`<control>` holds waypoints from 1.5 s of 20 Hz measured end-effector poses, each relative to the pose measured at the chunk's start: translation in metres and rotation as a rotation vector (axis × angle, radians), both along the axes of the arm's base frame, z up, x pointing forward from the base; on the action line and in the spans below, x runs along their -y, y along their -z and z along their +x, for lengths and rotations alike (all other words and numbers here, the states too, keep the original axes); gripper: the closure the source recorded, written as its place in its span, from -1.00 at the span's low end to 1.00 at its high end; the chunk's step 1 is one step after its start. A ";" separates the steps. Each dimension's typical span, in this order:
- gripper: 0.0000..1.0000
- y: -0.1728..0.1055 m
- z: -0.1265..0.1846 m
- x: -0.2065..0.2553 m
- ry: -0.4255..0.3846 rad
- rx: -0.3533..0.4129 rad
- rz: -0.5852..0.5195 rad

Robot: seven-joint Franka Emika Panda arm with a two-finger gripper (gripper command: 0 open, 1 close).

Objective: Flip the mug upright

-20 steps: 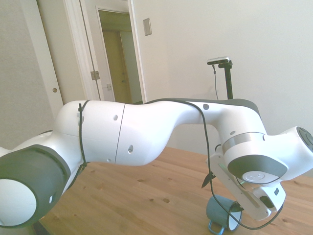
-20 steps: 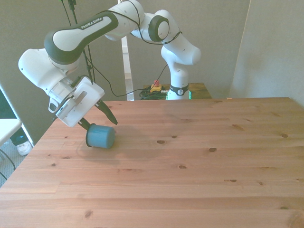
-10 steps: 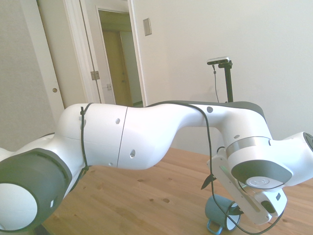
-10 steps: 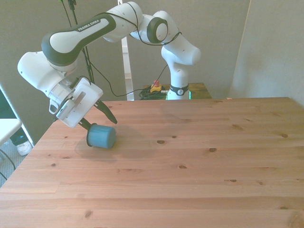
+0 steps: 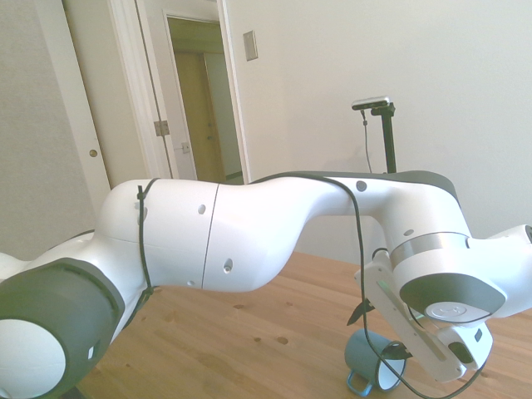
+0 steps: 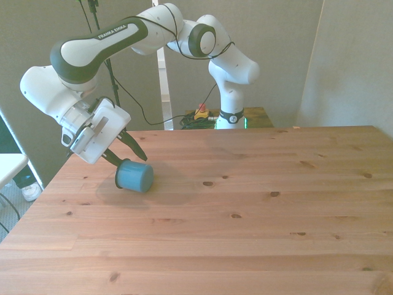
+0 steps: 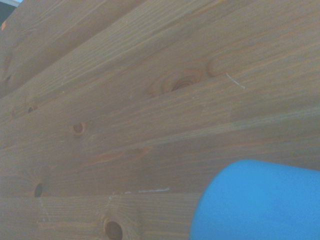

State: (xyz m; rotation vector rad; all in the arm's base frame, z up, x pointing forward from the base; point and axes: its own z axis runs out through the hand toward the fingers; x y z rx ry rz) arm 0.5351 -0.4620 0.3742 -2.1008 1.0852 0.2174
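Note:
The teal-blue mug (image 6: 135,177) lies on its side on the wooden table (image 6: 245,215), near the front view's left edge. In the side view the mug (image 5: 367,359) has its white mouth turned toward the gripper and its loop handle (image 5: 358,384) down on the wood. My gripper (image 6: 132,162) is open and tilted over the mug's mouth end. One dark finger (image 5: 360,312) hangs above the mug's wall, apart from it. The other finger (image 5: 398,351) reaches to the mouth. The wrist view shows a blurred blue mug (image 7: 260,202) close by.
The table's edge (image 6: 58,178) at the front view's left runs a short way from the mug. Bare planks stretch toward the front view's right. A white surface (image 6: 9,165) stands beyond that left edge.
The mug has shifted slightly toward the front view's right with the finger at its mouth. The gripper and wrist have moved a little the other way.

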 end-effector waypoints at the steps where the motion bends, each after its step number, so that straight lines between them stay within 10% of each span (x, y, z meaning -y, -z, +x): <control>1: 1.00 0.001 0.000 0.000 0.000 -0.001 0.001; 23: 1.00 -0.032 0.010 -0.011 -0.005 0.016 -0.022; 30: 1.00 -0.102 0.029 -0.043 0.021 0.071 -0.274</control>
